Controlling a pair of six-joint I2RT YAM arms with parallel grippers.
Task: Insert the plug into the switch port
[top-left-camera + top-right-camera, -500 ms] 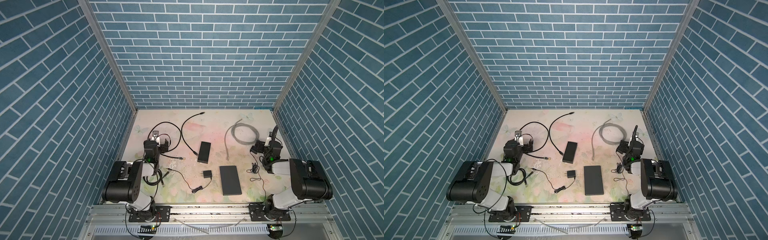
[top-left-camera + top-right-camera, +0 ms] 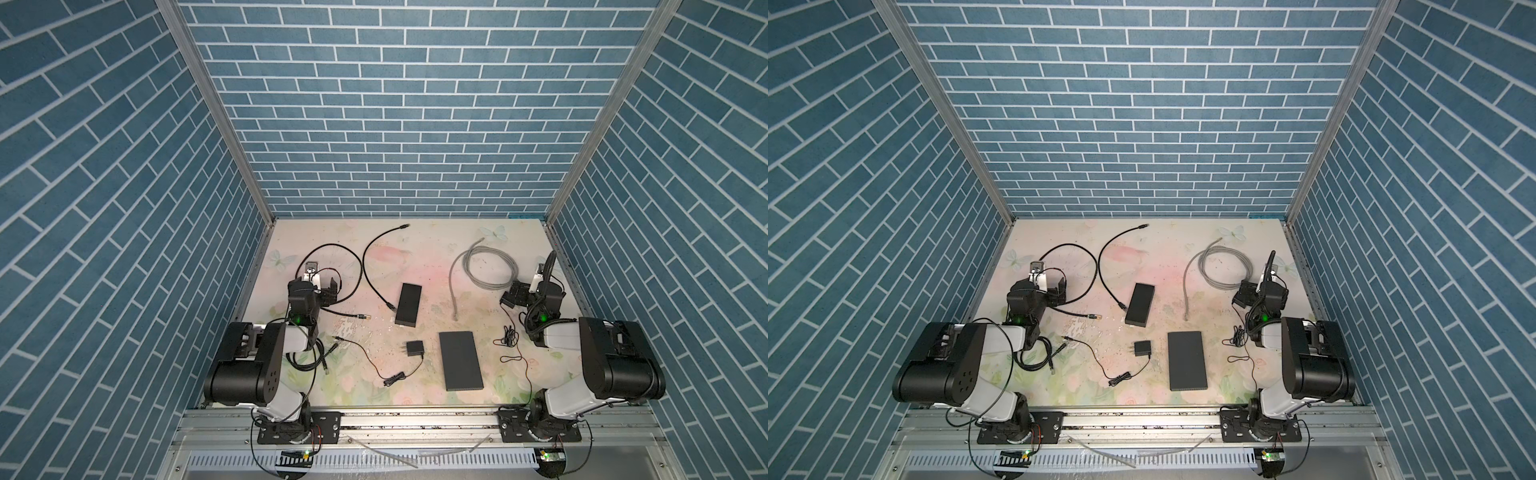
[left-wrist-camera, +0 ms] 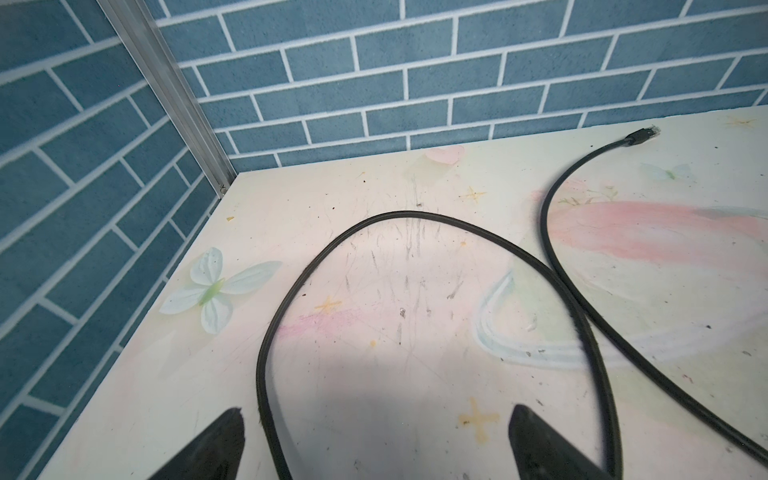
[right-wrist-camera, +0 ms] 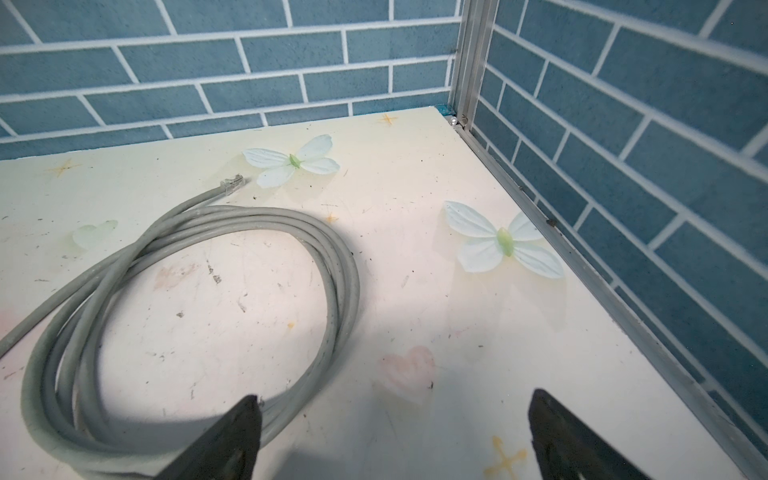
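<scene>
The left gripper (image 3: 376,415) stands wide open and holds nothing, low over the table (image 2: 436,257) near its left edge. A looped black cable (image 3: 399,214) lies on the surface between its fingers, close to 1 finger (image 3: 216,449). That loop's yellow-tipped plug (image 2: 365,317) lies to the right of this gripper and nearer the front. It points right toward the smaller black box (image 2: 408,304) but lies apart from it. A black patch cable (image 2: 365,266) curves from a far plug (image 3: 642,135) near the back wall, pointing back and right, to a near plug (image 2: 390,306). This plug lies just beside the left long side of the smaller black box, angled front-right; whether they touch cannot be told. The right gripper (image 4: 394,399) is equally spread and empty, hanging over the near edge of the coiled grey Ethernet cable (image 4: 343,274). That cable's clear plug (image 4: 232,183) points toward the back wall, and its other end (image 2: 456,318) points to the front, between the smaller black box and the right gripper. The larger black box (image 2: 461,365) lies near the front middle, well apart from both grippers, with a power adapter (image 2: 414,348) just to its left. Both boxes have their long axes running front to back, the smaller leaning slightly right at its far end. No ports show, so which of the 2 is the switch cannot be told.
</scene>
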